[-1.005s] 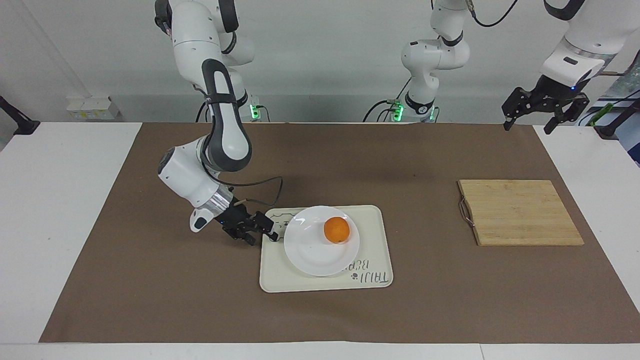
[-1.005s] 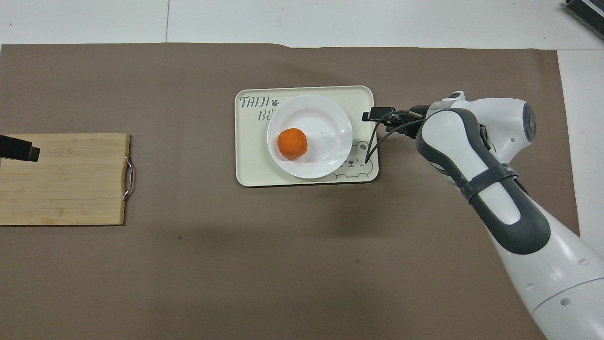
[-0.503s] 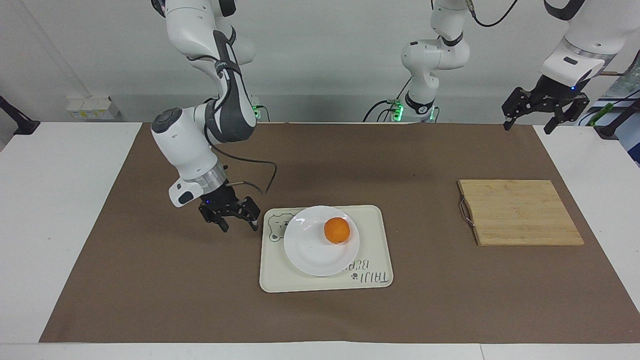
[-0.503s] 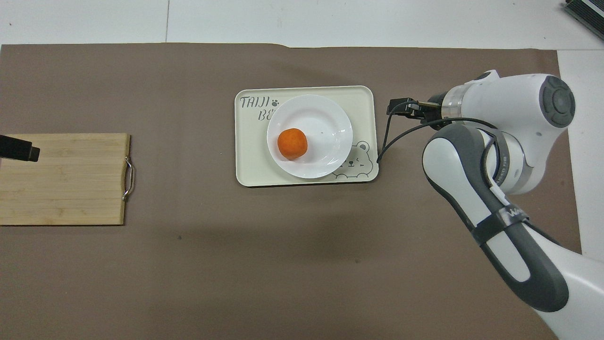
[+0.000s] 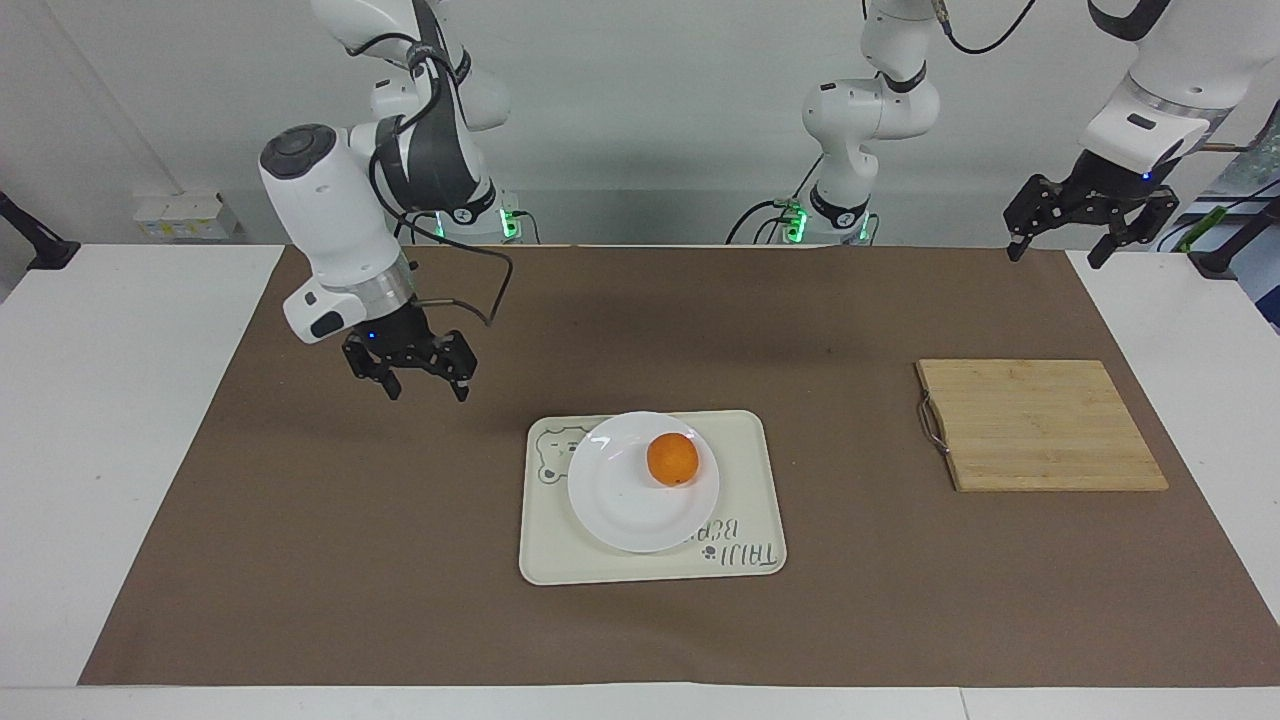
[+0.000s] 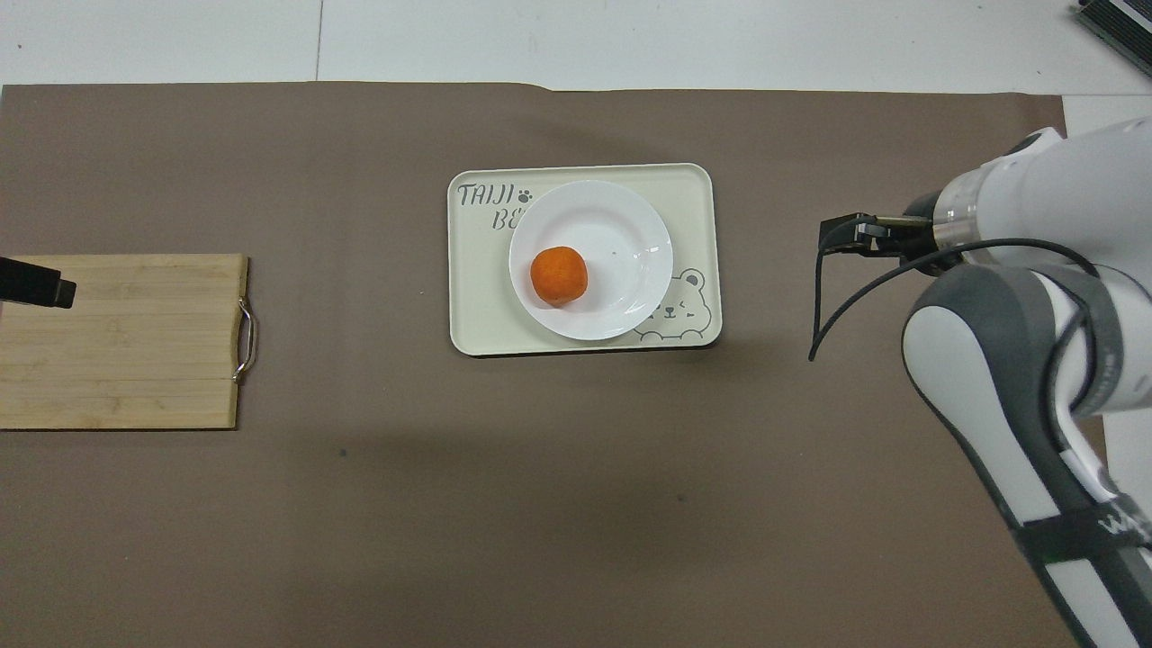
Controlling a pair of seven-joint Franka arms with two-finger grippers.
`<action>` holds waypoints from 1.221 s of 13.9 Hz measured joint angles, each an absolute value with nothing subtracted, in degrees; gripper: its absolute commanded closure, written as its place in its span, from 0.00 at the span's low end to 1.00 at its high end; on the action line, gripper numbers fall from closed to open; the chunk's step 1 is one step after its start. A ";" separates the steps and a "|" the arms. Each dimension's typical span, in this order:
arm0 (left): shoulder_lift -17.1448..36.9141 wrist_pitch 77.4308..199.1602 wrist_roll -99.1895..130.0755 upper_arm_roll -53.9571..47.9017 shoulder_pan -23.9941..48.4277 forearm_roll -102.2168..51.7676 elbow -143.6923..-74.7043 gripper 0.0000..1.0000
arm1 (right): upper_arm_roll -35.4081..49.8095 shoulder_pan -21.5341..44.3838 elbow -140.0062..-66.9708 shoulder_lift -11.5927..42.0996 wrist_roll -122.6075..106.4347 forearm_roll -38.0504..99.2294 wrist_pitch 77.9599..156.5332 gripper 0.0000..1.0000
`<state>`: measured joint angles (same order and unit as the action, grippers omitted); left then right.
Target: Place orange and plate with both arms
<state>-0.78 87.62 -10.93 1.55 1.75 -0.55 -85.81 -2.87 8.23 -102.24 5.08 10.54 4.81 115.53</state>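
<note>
The orange (image 5: 673,459) sits on the plate (image 5: 625,510), and the plate rests on the cream tray (image 5: 745,560) in the middle of the tabletop (image 5: 300,560); judging by that, the placing looks done.

Taking the overhead view as the clock face, the orange lies off-centre on the plate toward nine o'clock, and both have no long axis.

The right hand (image 5: 410,370) hangs empty with fingers spread over bare brown mat, at three o'clock from the plate; it is the closer hand.

The left hand (image 5: 1088,225), also spread and empty, waits well apart at nine o'clock, above the bamboo cutting board (image 5: 1040,425).
</note>
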 measured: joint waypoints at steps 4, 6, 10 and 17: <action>-0.78 87.62 -10.93 1.55 1.75 -0.55 -85.81 0.00 | -2.87 8.05 -102.16 -1.76 10.54 2.90 105.51 0.00; -0.78 87.62 -10.93 1.55 1.75 -0.55 -85.81 0.00 | -2.88 8.04 -102.07 -4.67 10.55 1.12 101.46 0.00; -0.78 87.62 -10.93 1.55 1.75 -0.55 -85.81 0.00 | -3.35 7.94 -99.12 -6.87 10.55 -0.44 93.19 0.00; -0.78 87.62 -10.93 1.55 1.75 -0.55 -85.81 0.00 | -5.64 7.72 -96.61 -11.43 10.55 -0.46 83.26 0.00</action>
